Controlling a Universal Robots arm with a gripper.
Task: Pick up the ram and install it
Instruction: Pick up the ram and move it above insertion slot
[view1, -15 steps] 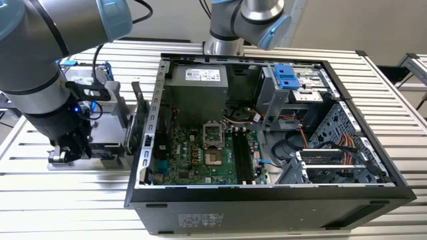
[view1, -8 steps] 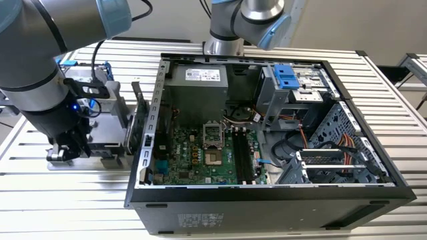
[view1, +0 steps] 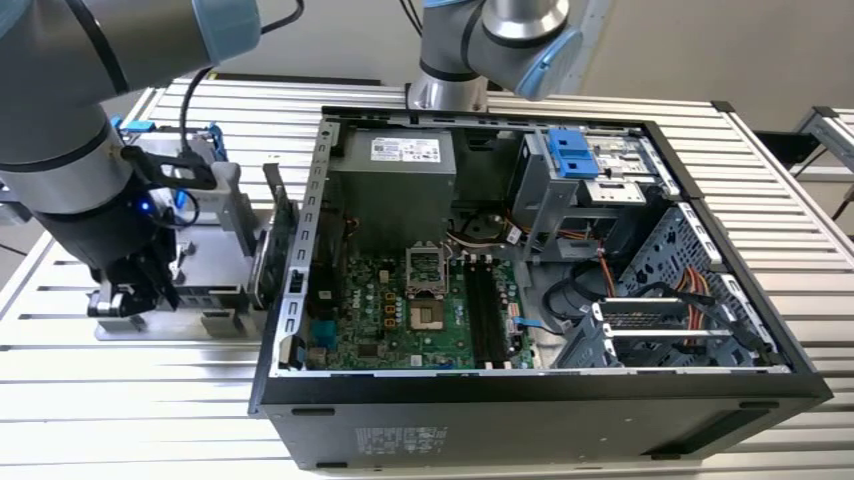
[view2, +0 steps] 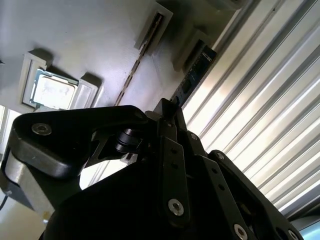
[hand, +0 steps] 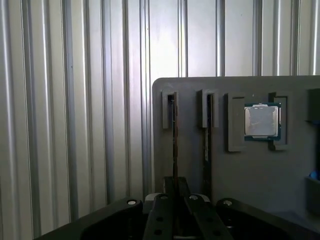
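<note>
First wrist view: a grey holder (hand: 240, 175) on the slatted worktop (hand: 75, 125) keeps the ram (hand: 175, 140) edge-up in its outermost slot, a second stick (hand: 207, 135) alongside, a processor (hand: 261, 121) recessed. The gripper (hand: 175, 184) pinches the ram, hiding its near end.

Gripper (view2: 172, 107) is clamped on the near end of the ram (view2: 196, 72). The ram's far end sits in a slot block (view2: 192, 47) at the edge of the grey plate (view2: 100, 40). Neighbouring slot (view2: 152, 25) has another thin strip, edge-on. CPU (view2: 52, 92) sits in its pocket further along. Ribbed table (view2: 260, 125) runs beside the plate.
</note>
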